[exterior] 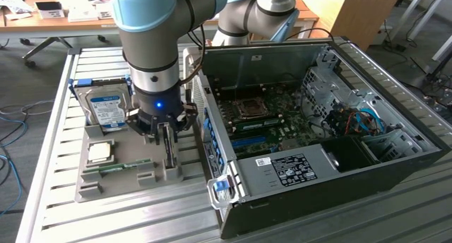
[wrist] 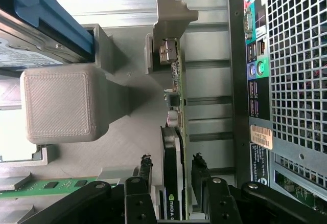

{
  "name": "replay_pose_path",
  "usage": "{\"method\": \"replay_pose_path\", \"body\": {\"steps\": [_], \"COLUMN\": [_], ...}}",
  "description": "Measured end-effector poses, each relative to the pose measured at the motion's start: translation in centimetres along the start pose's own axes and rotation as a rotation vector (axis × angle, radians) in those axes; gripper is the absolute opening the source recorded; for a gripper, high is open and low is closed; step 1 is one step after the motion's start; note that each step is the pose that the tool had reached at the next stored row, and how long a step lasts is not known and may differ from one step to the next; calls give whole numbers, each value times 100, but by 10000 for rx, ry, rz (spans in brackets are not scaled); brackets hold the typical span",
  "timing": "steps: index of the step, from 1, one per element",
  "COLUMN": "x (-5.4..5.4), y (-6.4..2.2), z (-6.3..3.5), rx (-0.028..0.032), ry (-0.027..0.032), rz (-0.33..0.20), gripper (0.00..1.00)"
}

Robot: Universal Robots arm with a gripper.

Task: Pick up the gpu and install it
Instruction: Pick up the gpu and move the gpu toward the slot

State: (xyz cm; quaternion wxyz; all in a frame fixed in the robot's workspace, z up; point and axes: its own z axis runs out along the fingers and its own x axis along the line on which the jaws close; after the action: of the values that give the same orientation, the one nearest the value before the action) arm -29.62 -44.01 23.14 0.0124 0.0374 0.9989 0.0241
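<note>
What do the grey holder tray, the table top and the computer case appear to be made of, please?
Holder tray: probably 3D-printed plastic, matt grey; fine layer lines show on its block in the wrist view. Table top: likely aluminium, brushed silver, in ribbed slats. Computer case: seemingly sheet metal, black outside, bare grey inside, with a punched grille.

Matt grey plastic tray (exterior: 130, 147), ribbed metal table (exterior: 106, 222)

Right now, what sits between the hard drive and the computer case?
The gpu, standing on edge in the grey holder, with the open gripper straddling it; the exterior view shows this.
</note>
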Motion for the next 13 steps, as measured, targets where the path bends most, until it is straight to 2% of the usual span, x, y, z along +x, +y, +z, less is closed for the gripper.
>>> {"method": "replay_pose_path", "body": {"steps": [13], "x": [-8], "y": [0], "z": [0], "rx": [1], "ry": [0], "rz": [1], "gripper": [45]}}
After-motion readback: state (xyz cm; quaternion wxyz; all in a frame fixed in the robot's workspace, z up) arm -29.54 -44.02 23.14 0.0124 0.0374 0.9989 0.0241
